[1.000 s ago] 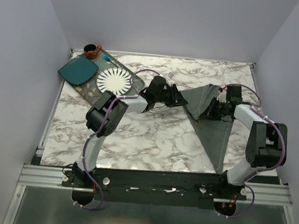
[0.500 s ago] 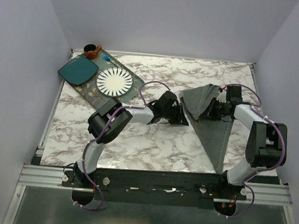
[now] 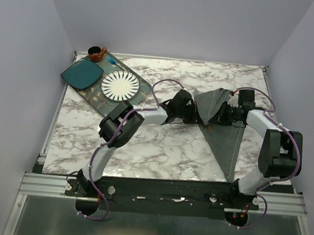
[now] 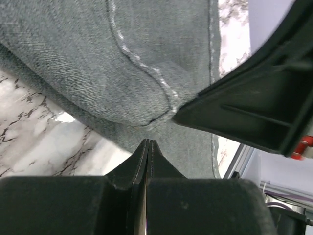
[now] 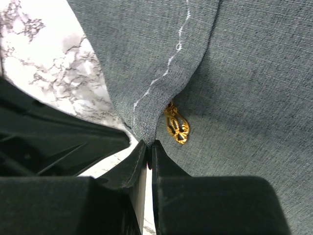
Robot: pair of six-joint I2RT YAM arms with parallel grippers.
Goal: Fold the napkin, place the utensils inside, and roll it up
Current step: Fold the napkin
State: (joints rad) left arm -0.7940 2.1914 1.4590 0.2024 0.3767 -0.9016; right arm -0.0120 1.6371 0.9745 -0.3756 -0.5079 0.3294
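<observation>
The dark grey napkin [image 3: 226, 140] lies folded into a long triangle on the right of the marble table, its far part bunched up. My right gripper [image 3: 220, 116] is shut on a stitched corner of the napkin [image 5: 146, 112], which it holds raised. My left gripper [image 3: 193, 115] is at the napkin's left edge, its jaws closed tight against the cloth [image 4: 146, 73] beside a raised fold. A small gold ornate piece [image 5: 177, 126] peeks from under the lifted corner. A blue-handled utensil shows on the tray at the far left.
At the far left, a dark tray [image 3: 100, 100] carries a teal square plate [image 3: 82, 74] and a white ribbed plate [image 3: 119, 85]. A brown cup [image 3: 96, 53] stands at the tray's far corner. Walls close in the table on three sides.
My left gripper has moved a little along the napkin's left edge and closed there. The right gripper keeps its hold on the corner.
</observation>
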